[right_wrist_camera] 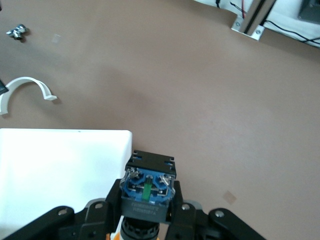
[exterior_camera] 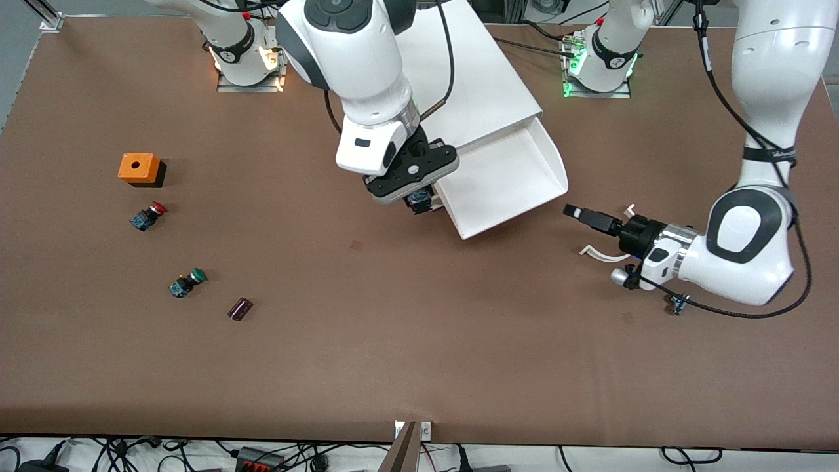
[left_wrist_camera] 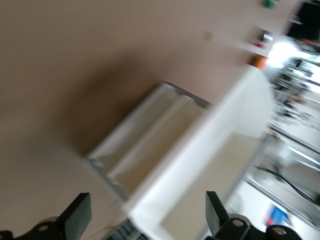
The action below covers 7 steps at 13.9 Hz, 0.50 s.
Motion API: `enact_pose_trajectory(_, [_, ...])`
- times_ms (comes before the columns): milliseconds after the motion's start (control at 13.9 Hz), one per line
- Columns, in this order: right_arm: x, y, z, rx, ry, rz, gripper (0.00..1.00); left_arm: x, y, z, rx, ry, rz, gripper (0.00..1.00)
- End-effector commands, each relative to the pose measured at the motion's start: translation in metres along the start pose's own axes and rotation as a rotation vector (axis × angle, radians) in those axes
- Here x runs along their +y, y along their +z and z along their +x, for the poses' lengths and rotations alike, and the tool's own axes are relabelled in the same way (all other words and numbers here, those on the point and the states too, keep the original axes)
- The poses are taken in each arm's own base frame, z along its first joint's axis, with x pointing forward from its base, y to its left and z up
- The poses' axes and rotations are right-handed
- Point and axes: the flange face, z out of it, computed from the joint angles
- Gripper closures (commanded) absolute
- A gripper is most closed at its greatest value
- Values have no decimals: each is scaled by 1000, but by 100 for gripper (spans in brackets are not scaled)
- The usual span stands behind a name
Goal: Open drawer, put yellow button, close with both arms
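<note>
The drawer (exterior_camera: 505, 180) is pulled out of the white cabinet (exterior_camera: 472, 78) and lies open on the brown desk (exterior_camera: 419, 341); the yellow button (right_wrist_camera: 147, 192) is gripped in the right pincer (exterior_camera: 419, 196), blue base turned toward the wrist camera, and is held just beside the drawer's corner at the right arm's end, over the desk; the pincer is closed on the button's black body. The left pincer (exterior_camera: 593, 233) is held well above the desk beside the drawer, toward the left arm's end of the desk; its fingers (left_wrist_camera: 75, 215) are spread wide and nothing is held between them. Toward the right arm's end of the desk are seen an orange box (exterior_camera: 139, 168), a red button (exterior_camera: 148, 216), a green button (exterior_camera: 187, 282) and a small dark block (exterior_camera: 240, 309), all well apart from the drawer.
</note>
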Motion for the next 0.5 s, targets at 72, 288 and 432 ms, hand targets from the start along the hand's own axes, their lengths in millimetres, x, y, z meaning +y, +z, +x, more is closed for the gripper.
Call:
enact_pose_trajectory(72, [-44,13,0,76,28,36,100,3,-39,-2,101,-142,290,0])
enact_pose_trajectory(288, [-74,44,-5,94,36,50,100,18,-70,-14,213,-222,495,0])
enact_pose_trajectory(432, [-89,68,-10,89,26,50,100,29,-88,-21,333,-241,547,0])
